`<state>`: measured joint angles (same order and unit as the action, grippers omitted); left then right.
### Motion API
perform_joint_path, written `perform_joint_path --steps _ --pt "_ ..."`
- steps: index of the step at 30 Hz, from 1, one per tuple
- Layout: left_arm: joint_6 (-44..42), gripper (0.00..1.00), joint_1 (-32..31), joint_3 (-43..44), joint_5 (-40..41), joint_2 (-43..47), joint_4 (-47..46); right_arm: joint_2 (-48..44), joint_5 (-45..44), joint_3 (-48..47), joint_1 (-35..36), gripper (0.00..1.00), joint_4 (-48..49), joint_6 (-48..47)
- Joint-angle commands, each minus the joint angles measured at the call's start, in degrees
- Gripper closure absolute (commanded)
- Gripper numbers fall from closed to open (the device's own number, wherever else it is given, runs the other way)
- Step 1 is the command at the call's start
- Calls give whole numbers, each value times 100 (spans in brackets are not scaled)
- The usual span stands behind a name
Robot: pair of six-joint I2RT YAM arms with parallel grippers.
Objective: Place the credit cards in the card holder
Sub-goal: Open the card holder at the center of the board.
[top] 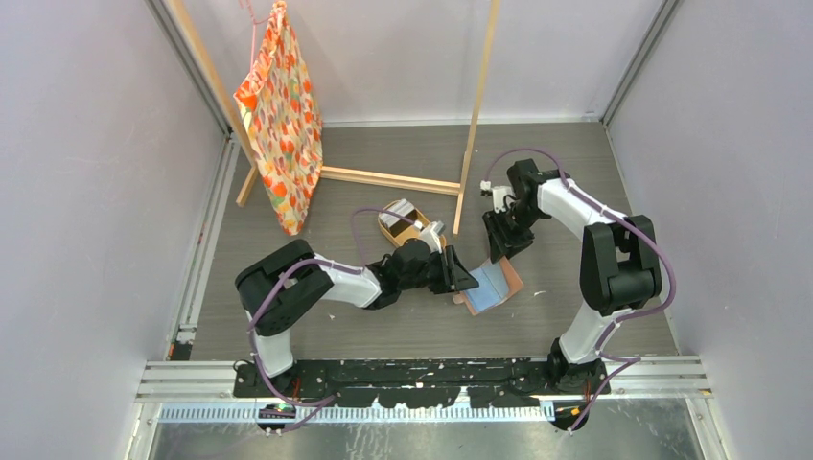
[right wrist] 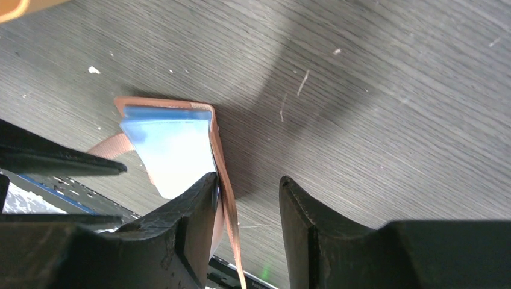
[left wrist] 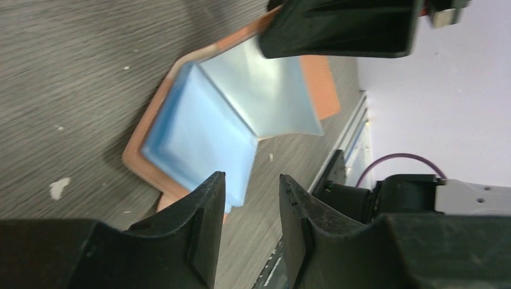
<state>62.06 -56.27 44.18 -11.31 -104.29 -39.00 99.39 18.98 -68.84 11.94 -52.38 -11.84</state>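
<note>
Card holder (top: 491, 286) lies open on the grey wood-grain table (top: 431, 331), midway between the two arms, glossy blue pockets up and salmon leather showing round the rim.

Left gripper (top: 468, 281):
- Reaches in from the left at table level, tips at the near-left edge of the holder.
- In its wrist view the jaws stand partly apart and a corner of the holder shows in the gap, with table below – nothing is clamped.
- One finger (left wrist: 202, 223) overlaps the corner of the nearer blue pocket (left wrist: 199, 135); contact cannot be confirmed.

Right gripper (top: 500, 255):
- Comes down over the far edge of the holder, and shows as a dark block at the top of the left wrist view.
- In its own wrist view the jaws are partly apart. The raised leather flap (right wrist: 224, 198) runs into the gap and lies against the inner face of one finger (right wrist: 193, 229).
- The other finger stands clear of the flap, so the leather is not pinched.
- The flap is tilted up from the table, not flat.

The snap tab (right wrist: 108, 146) sticks out from the holder's left side in the right wrist view.

Credit cards (top: 404, 211) sit in a tan tray (top: 391, 233) just behind the left gripper, apart from the holder – too small to count.

A wooden frame (top: 388, 179) stands at the back with an orange patterned bag (top: 283, 125) hanging from it.
</note>
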Motion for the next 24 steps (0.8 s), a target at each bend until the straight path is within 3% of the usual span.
perform_joint_path --steps 1,6,12,19,24 --pt "-324 61 -41 316 202 -12 863 -24 -274 -193 -23 53 -266 -292" --pt "-478 61 -51 417 459 -55 1453 40 -526 -144 -22 49 -354 -382" --pt "-619 62 -51 508 691 -96 1855 -122 -738 -39 -77 37 -305 -437" --pt "-944 62 -135 306 839 412 1853 -268 -969 81 -157 36 -248 -544" --pt "-1356 61 -328 160 1017 1179 1969 -446 -475 40 -190 36 -414 -759"
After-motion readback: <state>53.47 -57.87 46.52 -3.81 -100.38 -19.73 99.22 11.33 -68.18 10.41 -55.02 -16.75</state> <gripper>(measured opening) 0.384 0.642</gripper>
